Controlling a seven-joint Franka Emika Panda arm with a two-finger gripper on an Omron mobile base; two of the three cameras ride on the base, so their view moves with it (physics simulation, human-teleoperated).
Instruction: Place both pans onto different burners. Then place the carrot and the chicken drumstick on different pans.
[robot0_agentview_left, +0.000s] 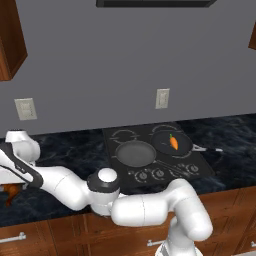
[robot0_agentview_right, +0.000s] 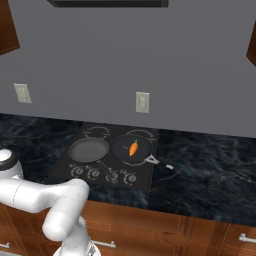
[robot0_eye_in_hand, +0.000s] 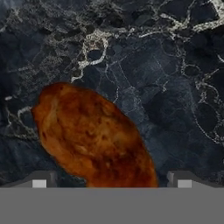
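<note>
**Open jaws over the drumstick**

At the counter's (robot0_agentview_left: 70, 155) far left edge, the gripper (robot0_eye_in_hand: 111, 179) hung wide open over the chicken drumstick (robot0_eye_in_hand: 92, 135), bone end cut off. Rightward on the cooktop (robot0_agentview_left: 190, 172), one pan (robot0_agentview_left: 135, 152) sat empty; the other pan (robot0_agentview_left: 162, 142) held the carrot (robot0_agentview_left: 173, 142).

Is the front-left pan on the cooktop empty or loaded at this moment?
Empty: the front-left pan shows bare grey inside, the carrot lies in the other pan, and the drumstick is on the counter.

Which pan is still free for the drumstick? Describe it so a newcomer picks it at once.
Find the black glass cooktop set in the dark marble counter. Two frying pans sit on its burners. Take the near left pan: it lies bare, while its neighbour carries the orange carrot.
</note>
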